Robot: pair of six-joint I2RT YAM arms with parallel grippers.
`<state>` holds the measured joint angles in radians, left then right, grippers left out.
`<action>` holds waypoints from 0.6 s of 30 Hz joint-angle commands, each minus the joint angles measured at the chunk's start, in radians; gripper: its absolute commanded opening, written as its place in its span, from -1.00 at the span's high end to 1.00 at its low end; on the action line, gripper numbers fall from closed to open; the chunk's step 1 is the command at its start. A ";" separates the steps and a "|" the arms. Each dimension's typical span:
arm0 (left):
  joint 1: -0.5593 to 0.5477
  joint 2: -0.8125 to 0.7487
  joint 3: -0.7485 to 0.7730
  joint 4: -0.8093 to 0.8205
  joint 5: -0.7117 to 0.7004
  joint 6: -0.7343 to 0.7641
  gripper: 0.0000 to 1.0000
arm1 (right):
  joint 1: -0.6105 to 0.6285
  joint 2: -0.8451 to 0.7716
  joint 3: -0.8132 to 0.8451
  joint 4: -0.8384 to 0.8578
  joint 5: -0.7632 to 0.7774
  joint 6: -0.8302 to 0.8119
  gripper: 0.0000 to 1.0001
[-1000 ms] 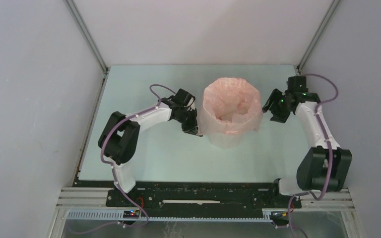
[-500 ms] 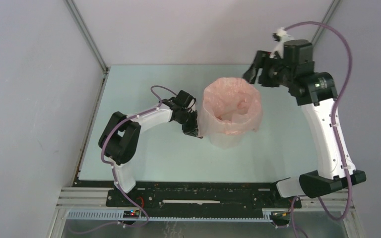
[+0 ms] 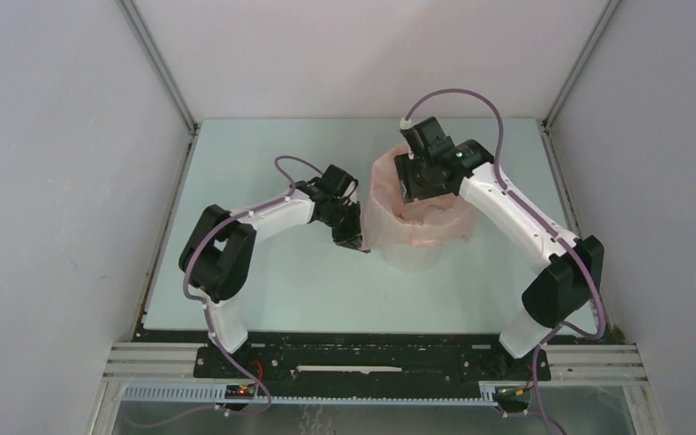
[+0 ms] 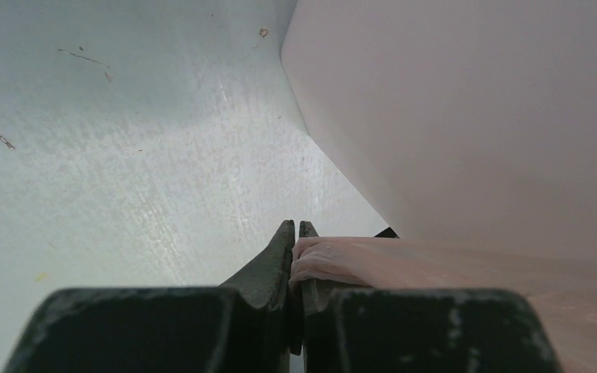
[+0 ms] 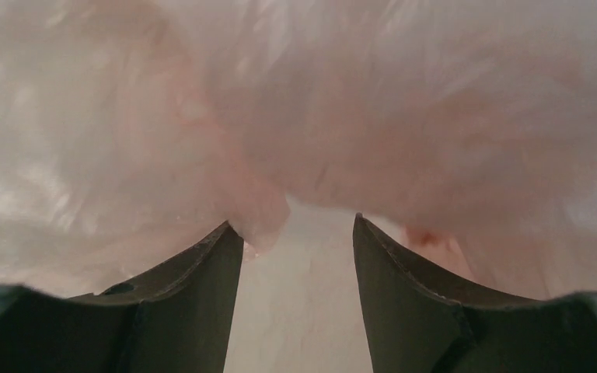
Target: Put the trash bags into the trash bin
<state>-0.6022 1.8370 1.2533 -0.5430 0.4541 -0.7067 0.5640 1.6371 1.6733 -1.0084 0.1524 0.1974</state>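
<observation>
Two grippers are at the trash bin (image 3: 410, 261), which stands upright in the middle of the table (image 3: 263, 290), with the pale-pink trash bag (image 3: 388, 222) lining it and folded out over its rim. The left gripper (image 4: 295, 230) is low at the bin's left outside, its jaws pressed together on a fold of the bag's film. The right gripper (image 5: 295, 225) points into the bin mouth from above, its jaws apart with nothing between them and wrinkled pink film just ahead.

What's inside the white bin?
The crinkly pink bag lines the white bin, its top folded over the rim. The right hand points down into it, open. The bin's bottom is hidden under the bag and that hand.
</observation>
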 commanded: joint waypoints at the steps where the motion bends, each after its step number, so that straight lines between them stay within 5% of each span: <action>1: -0.009 -0.050 0.029 -0.013 -0.011 0.009 0.83 | 0.007 -0.002 -0.097 0.316 0.078 -0.032 -0.26; 8: -0.018 -0.063 0.038 -0.013 -0.017 0.003 0.81 | 0.058 -0.011 -0.093 0.408 0.063 -0.021 -0.41; 18: -0.019 -0.069 0.037 -0.021 -0.021 0.016 0.79 | -0.019 -0.159 -0.155 0.171 -0.016 -0.054 -0.63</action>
<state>-0.6132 1.8164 1.2533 -0.5571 0.4450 -0.7067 0.5652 1.5513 1.5082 -0.7650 0.1608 0.1810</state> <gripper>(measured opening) 0.102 0.808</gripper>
